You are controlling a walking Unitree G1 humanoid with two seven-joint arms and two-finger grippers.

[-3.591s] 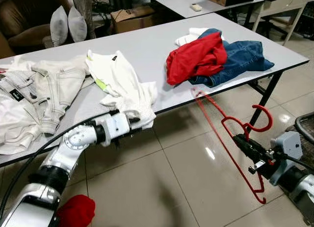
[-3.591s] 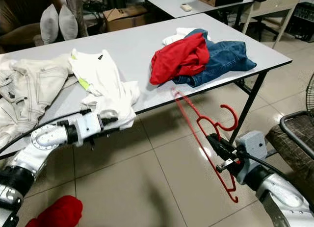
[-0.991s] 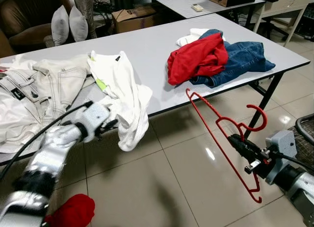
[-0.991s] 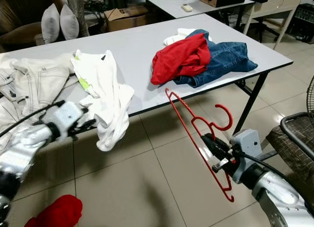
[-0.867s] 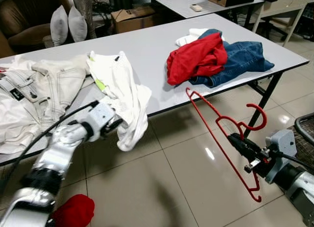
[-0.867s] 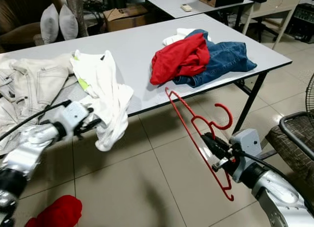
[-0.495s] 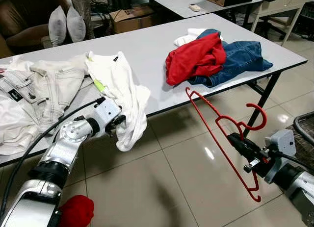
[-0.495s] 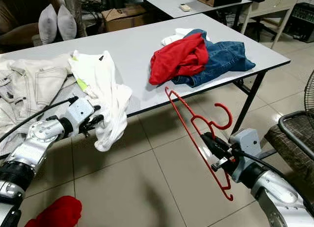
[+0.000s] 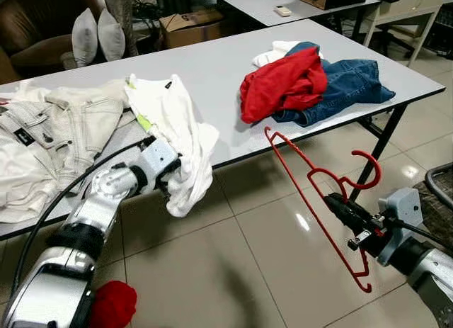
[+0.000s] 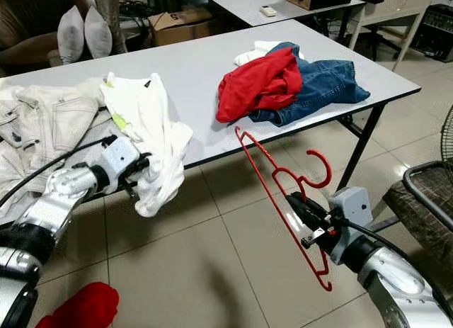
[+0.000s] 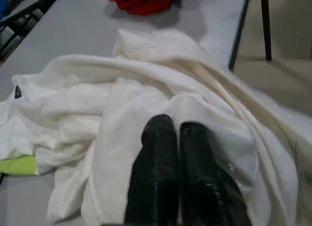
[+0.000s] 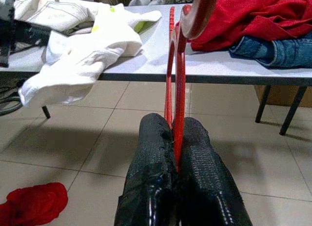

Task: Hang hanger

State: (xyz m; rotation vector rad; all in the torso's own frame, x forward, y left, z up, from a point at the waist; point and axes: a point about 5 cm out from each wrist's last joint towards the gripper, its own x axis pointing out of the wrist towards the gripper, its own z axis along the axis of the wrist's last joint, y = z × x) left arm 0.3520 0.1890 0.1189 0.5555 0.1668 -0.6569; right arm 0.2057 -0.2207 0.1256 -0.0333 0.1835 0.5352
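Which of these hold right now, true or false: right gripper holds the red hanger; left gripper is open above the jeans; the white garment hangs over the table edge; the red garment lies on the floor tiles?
1. The right gripper is shut on the red hanger. True.
2. The left gripper is open above the jeans. False: it is shut on the white garment.
3. The white garment hangs over the table edge. True.
4. The red garment lies on the floor tiles. False: it lies on the table, against the jeans.

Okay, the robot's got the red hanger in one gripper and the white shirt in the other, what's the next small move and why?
Probably bring the red hanger left toward the white shirt. The right gripper has its jaws clamped on the hanger, held low over the floor, apart from the shirt. The left gripper pinches the shirt's drooping part at the table edge, so the two must meet.
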